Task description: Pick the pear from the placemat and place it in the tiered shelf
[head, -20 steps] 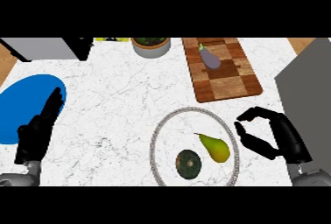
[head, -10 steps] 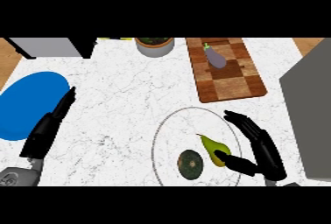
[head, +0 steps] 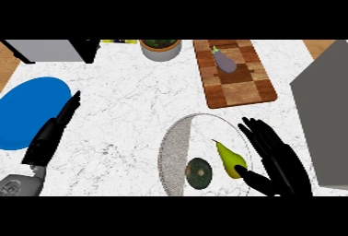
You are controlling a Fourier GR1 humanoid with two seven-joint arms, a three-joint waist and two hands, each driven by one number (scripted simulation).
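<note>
Early stage: pear not lifted yet, lies on round gray placemat, just left of right hand fingers, which are straight and spread, thumb tip touching pear's base, no grip yet. Pickup, carry, shelf drop all left. Left hand rests flat, fingers together, beside blue plate. White marble counter; cutting board w/ eggplant well beyond fingertips.

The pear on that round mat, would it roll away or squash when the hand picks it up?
The pear lies on its side, tapered, so it would probably roll in a curve. It looks smooth, maybe slippery. The right hand is open beside it.
</note>
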